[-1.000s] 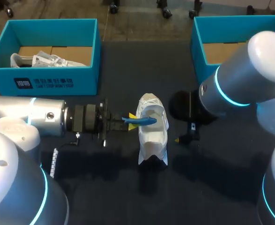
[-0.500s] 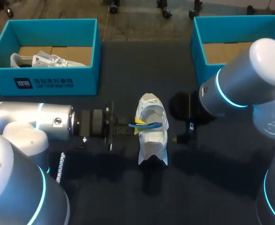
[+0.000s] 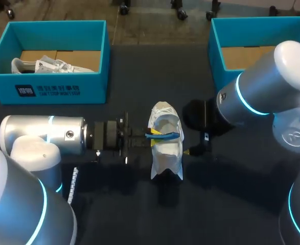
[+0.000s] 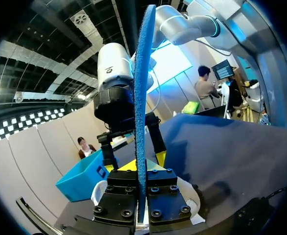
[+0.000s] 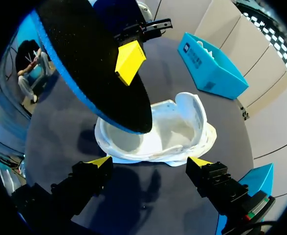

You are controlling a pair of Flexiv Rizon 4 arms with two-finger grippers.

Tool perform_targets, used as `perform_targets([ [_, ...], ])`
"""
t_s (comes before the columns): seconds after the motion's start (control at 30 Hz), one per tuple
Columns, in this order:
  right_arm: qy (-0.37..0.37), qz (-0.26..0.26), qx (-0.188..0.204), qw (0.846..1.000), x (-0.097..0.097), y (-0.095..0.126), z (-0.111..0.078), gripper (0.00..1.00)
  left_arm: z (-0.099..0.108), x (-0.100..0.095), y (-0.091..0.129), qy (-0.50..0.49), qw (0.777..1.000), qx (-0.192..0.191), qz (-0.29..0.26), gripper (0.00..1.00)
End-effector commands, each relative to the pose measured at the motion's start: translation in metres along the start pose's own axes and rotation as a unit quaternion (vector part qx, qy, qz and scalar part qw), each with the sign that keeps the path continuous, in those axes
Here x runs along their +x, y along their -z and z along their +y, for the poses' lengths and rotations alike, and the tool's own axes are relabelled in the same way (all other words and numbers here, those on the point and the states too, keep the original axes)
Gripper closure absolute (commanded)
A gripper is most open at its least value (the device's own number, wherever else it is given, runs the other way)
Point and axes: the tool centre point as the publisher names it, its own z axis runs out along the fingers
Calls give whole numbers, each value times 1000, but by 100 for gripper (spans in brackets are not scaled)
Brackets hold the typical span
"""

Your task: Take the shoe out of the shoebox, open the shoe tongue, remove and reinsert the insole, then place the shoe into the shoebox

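My left arm comes in low from the worktop's (image 3: 134, 214) left edge. Its pincer (image 3: 151, 136) is clenched on the blue insole (image 3: 166, 135). From the left wrist I see that insole edge-on, standing straight up between the two black finger blocks, which press on it from both sides.

The white shoe (image 3: 166, 148) lies in the middle of the worktop, lengthwise from the near edge toward the far one, with its opening facing up. The insole reaches across that opening from the left, and I cannot tell whether its tip touches the shoe's inside. From the right wrist the insole shows its dark underside with a blue rim, hanging over the shoe's mouth, with one yellow tip of the left pincer lying against it.

My right arm comes in from the right edge. Its pincer (image 5: 149, 163) is released, its fingers (image 5: 98, 162) spread wide and low over the worktop just beside the shoe's right flank. The shoe sits just ahead of the two yellow tips, and neither of them grips it.

Further back, a teal shoebox (image 3: 52, 84) stands at the far left corner with a second white shoe (image 3: 50, 65) lying inside on its cardboard floor. Another teal shoebox (image 3: 218, 56) stands at the far right corner, partly hidden by my right arm.
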Motion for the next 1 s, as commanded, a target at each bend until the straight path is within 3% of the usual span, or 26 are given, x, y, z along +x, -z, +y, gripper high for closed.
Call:
perform_targets([
  [0.03,-2,-5,2,1000,2,-6,2,0,6,0,-5,-1,1000,0,-1,100],
  [0.57,-11,-15,3,1000,3,-3,1,0,14,8,-17,11,1000,-2,-11,100],
  [1.0,-11,-15,3,1000,3,-3,1,0,38,11,-24,3,1000,-12,-11,100],
])
